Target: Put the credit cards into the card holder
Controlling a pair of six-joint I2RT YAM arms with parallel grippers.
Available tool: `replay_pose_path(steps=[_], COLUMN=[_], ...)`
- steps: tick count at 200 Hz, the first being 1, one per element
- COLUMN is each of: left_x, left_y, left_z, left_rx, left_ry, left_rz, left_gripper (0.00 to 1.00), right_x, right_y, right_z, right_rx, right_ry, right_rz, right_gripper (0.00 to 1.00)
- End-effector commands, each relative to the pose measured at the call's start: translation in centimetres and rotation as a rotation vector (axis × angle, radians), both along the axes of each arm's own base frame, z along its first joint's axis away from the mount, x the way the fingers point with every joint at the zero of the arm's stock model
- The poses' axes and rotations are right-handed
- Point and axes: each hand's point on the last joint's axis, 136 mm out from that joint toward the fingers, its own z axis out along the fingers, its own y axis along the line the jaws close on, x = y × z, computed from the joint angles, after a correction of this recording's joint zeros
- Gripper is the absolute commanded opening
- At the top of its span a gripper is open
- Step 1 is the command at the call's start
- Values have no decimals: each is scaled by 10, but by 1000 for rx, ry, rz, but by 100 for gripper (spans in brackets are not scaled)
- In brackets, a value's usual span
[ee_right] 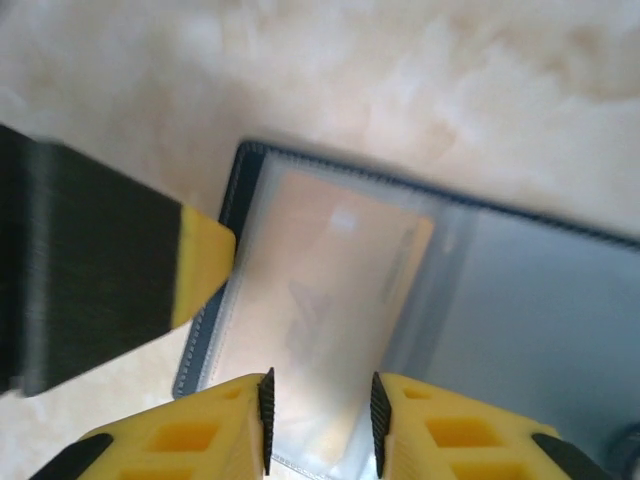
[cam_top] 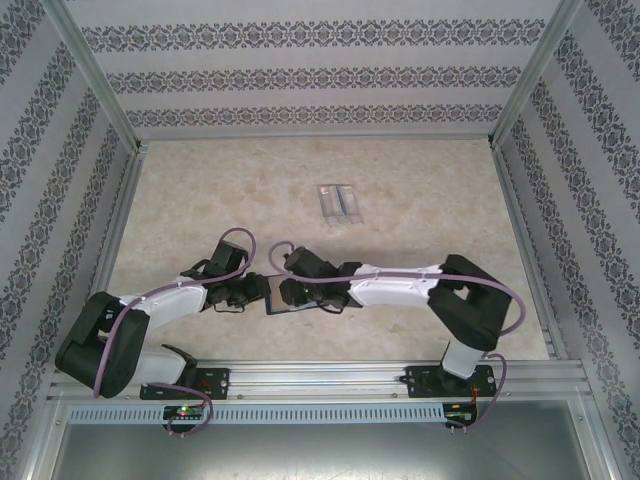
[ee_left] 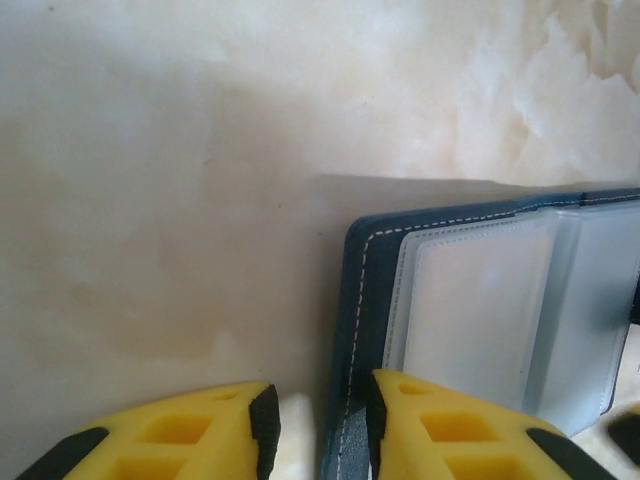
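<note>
In your overhead view the two arms crowd over the small dark navy folding card holder point(cam_top: 281, 298). Little more than a dark sliver of it shows, lying on the bench point(cam_top: 200, 200) near the metal front rail point(cam_top: 320, 372), between the arms.

Your left tool point(ee_left: 320, 398) is released. Its yellow fingers stand apart, with the holder's point(ee_left: 352, 300) white-stitched edge and a strip of bare bench in the gap. The holder's lower part is cut off there.

The right wrist view is blurred. Your right tool point(ee_right: 320, 385) hovers over a clear plastic sleeve point(ee_right: 255, 300) of the open holder point(ee_right: 560, 300), fingers parted. You cannot tell whether they pinch anything. A tan-orange rectangle point(ee_right: 340, 270) sits behind the plastic, and whether it is card or lining is unclear. Its faint mark is unreadable. One black-and-yellow finger point(ee_right: 200, 265) of the left tool meets the holder's left edge.

A transparent plastic case point(cam_top: 337, 203) lies well apart, farther back. The bench is mottled beige, and patterned wallpaper walls point(cam_top: 300, 80) enclose it.
</note>
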Motion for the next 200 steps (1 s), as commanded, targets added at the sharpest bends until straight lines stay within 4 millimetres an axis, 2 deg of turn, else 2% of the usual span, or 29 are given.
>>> replay_pose_path(steps=[1,32,52,65,102,127,154,200], left_x=[10,11,12,11,7,2,0,1], left_y=[-25,-21,-14,0,38,49,52,51], left_z=[-13,-14,-3,6,40,47,45,42], left_rx=[-82,-56,-40,6,106,117,125,129], left_ry=[-43,-62,-126,-183,-348,-402,-395,-383], left_rz=[-70,-74,-52,-11,102,139,149,146], left_gripper=[34,35,53,64,80,81,84,84], right_x=[21,64,92,112,165,196,225,249], right_y=[-26,-70,-91,-102,-125,-128,-137,-150], right_z=[20,35,39,41,51,51,46,27], right_rx=[-17,-81,-101,-137,-313,-412,-545,-629], right_ry=[-57,-110,-75,-88,-180,-235,-267,-266], right_rz=[-52,-168,-225,-248,-294,-283,-298,-370], right_gripper=[38,45,47,48,59,70,77,77])
